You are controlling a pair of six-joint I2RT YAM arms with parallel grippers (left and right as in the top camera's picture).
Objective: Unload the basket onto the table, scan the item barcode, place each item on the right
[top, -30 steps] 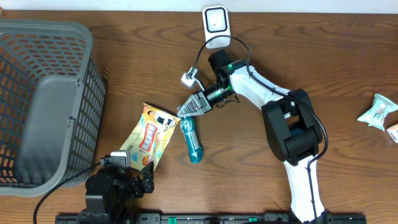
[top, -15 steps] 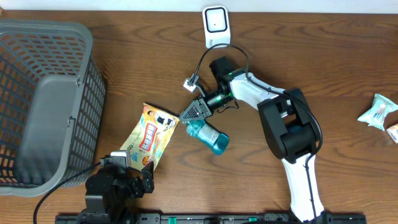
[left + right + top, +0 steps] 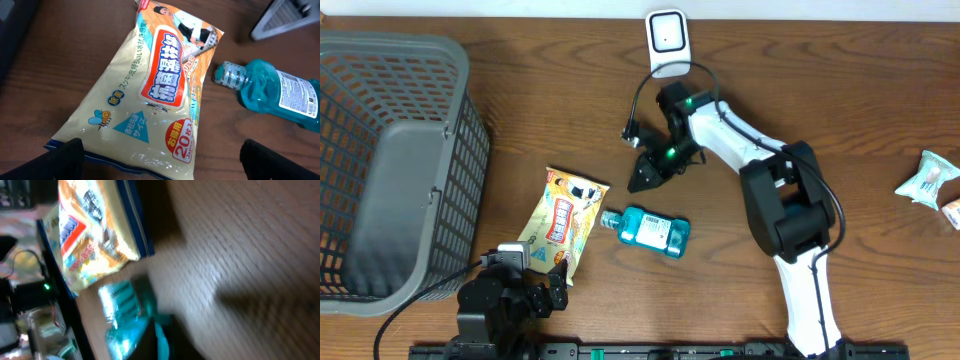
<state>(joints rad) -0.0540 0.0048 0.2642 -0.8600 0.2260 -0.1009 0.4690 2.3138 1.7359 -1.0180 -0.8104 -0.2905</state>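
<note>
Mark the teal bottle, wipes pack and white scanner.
teal bottle (image 3: 655,231), overhead, on its label.
wipes pack (image 3: 558,218), overhead, middle of its front.
white scanner (image 3: 667,35), overhead, its face.

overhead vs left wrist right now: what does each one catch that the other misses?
Overhead only: grey basket, white scanner, most of the right gripper, wrapped packets at the right table edge. Left wrist only: readable print on the yellow wipes pack and on the teal mouthwash bottle label, plus left fingertips in the bottom corners. Both: pack and bottle lying side by side on the wooden table.
</note>
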